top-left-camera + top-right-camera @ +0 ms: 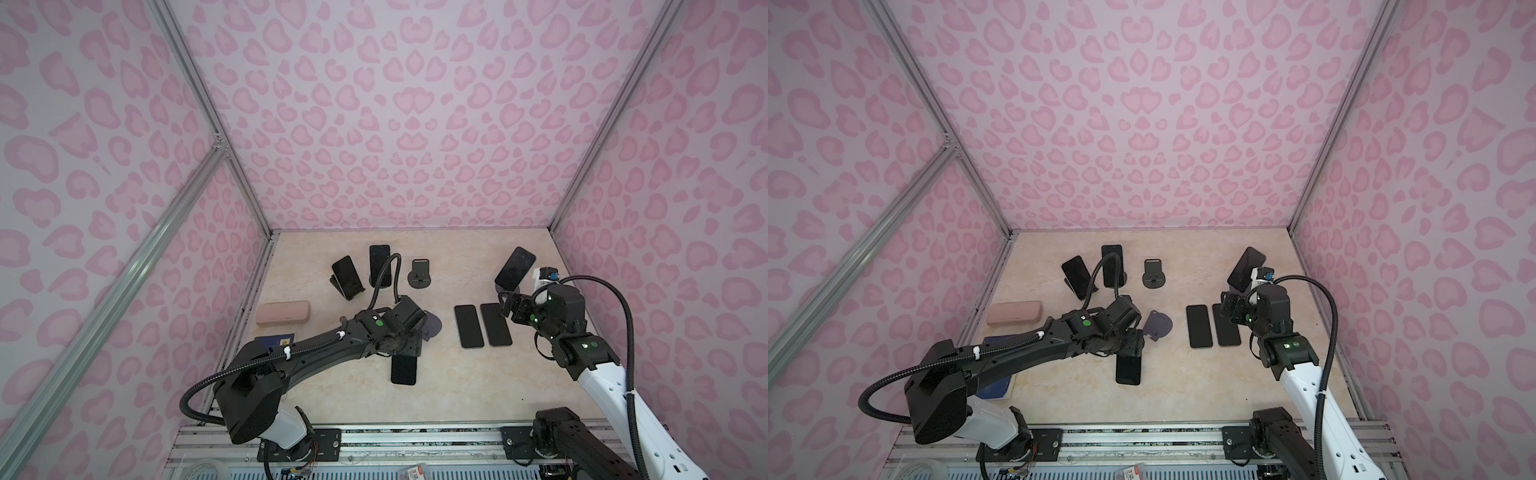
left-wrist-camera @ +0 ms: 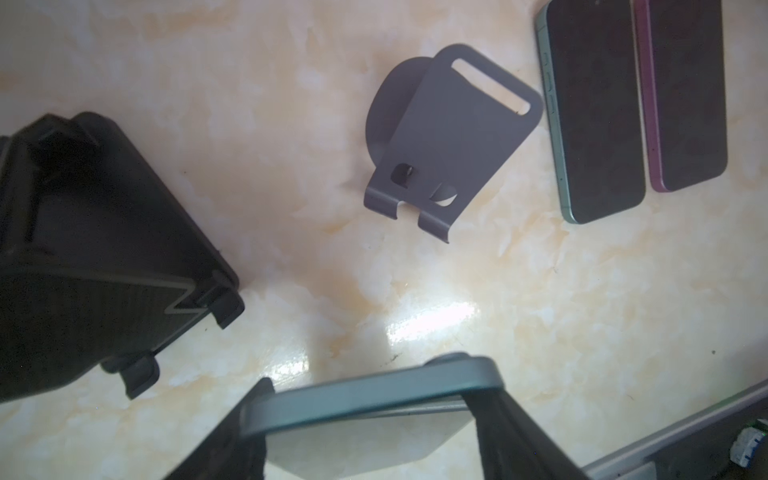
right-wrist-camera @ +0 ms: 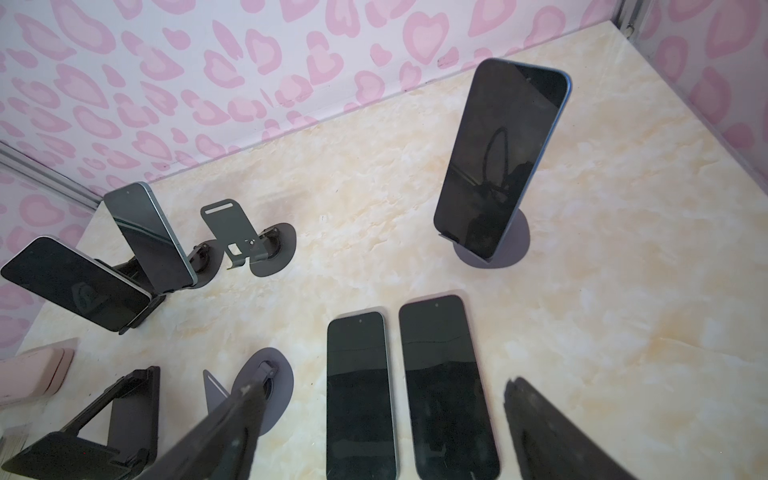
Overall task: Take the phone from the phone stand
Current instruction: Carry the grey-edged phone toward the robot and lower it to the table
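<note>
- We see the left arm stretched low over the table from the near left corner, with its wrist bent down near the middle.
- The left gripper is clamped on the phone, one finger on each long side.
- The phone is off the stand, with its free end pointing toward the near edge. We cannot tell whether that end touches the table.
- The purple stand sits empty just beside the left wrist, between it and the two flat phones.
- The right arm rises from the near right corner, folded at the elbow, with its wrist aimed toward the back left.
- The right gripper has its fingers spread wide and grips nothing as it hangs over the flat phones.
- In both top views the left wrist hides the gripper's fingers and the phone's upper part.
- The left wrist view shows only one grey-green edge of the phone and part of its back, and the frame cuts off the rest.
- A black stand runs out of that view's edge.
- The left arm partly covers a blue booklet.
- The far phone leans on a base that shows plainly in the right wrist view.
</note>
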### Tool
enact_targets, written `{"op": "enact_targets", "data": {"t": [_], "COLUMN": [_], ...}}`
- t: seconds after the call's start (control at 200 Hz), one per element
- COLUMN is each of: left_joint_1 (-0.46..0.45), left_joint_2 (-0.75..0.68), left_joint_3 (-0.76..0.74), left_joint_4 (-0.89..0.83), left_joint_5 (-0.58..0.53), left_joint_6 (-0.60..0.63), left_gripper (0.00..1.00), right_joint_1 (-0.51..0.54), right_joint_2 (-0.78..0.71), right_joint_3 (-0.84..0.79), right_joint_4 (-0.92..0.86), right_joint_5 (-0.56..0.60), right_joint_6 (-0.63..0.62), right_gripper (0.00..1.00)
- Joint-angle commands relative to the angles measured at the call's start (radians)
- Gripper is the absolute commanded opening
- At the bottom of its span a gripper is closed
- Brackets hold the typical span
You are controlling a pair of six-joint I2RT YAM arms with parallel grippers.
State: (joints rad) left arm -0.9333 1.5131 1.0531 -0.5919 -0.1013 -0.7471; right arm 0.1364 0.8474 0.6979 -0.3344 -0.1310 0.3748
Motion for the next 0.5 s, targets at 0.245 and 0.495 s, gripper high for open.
{"op": "enact_targets", "data": {"t": [0.245, 0.495], "left_joint_1": [-0.004, -0.005], "left_joint_2": [0.028, 0.081], "left_joint_3": [-0.008, -0.018], "left_joint_4": [-0.032, -0.027], "left_joint_5": [0.03, 0.017], "left_joint_6": [-0.082, -0.095], "left_gripper": [0.62, 0.62], "right_joint_1": [-0.036, -0.074], "right_joint_2": [-0.012, -0.043], "right_joint_3": [-0.013, -0.014], "right_joint_4": [0.018, 0.005], "right_joint_5": [-0.02, -0.003], "right_joint_6": [0.019, 0.025], "right_gripper": [0.92, 0.92]}}
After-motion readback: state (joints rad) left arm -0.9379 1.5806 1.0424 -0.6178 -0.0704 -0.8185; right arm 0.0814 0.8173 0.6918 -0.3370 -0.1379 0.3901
